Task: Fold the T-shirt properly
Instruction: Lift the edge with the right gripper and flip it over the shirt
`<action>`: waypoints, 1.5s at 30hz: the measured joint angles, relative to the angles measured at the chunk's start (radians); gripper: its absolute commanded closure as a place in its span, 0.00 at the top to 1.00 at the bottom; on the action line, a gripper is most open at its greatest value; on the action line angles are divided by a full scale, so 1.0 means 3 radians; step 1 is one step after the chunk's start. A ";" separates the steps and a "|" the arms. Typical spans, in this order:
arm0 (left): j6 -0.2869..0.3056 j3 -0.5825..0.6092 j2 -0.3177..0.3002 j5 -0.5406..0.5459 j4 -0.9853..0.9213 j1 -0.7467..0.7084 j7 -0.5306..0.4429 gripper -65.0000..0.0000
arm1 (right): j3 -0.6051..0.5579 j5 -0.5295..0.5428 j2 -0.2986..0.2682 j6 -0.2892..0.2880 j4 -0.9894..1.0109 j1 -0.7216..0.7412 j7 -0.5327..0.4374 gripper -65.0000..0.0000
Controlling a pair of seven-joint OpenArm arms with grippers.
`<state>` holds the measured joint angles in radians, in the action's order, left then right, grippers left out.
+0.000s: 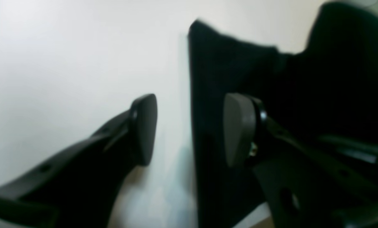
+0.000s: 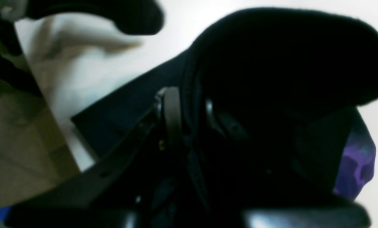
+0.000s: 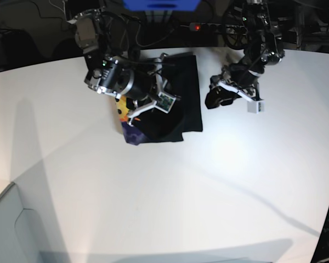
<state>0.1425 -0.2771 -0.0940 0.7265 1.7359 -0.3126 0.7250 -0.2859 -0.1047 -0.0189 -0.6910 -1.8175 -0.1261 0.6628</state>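
Note:
The black T-shirt (image 3: 185,90) lies partly folded at the back of the white table (image 3: 170,197). Its near left corner is lifted, showing a purple patch (image 3: 132,135) and a bit of orange print (image 3: 122,110). My right gripper (image 3: 153,107) is shut on that raised fold. In the right wrist view black cloth (image 2: 287,57) bunches over the right gripper (image 2: 190,117), with the purple patch (image 2: 356,164) hanging at the right. My left gripper (image 3: 216,97) hovers just right of the shirt. It is open, and the left gripper (image 1: 192,129) straddles the straight edge of the T-shirt (image 1: 233,63) without holding it.
A power strip with a red light (image 3: 196,26) and cables sit behind the table's back edge. A blue object (image 3: 162,4) hangs at top centre. The table's left edge and the floor (image 2: 18,142) show in the right wrist view.

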 measured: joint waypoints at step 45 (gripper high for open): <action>0.0014 -0.0923 -0.0084 0.0013 0.0018 -0.0436 0.0017 0.50 | 0.0047 -0.0011 -0.0067 0.0000 -0.0287 -0.0097 -0.0004 0.59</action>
<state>0.1467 -0.5541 -0.1192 0.7303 1.7412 -0.4435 0.7300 -0.2718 -0.1081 -0.0391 -0.6910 -1.9038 -0.1551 0.6617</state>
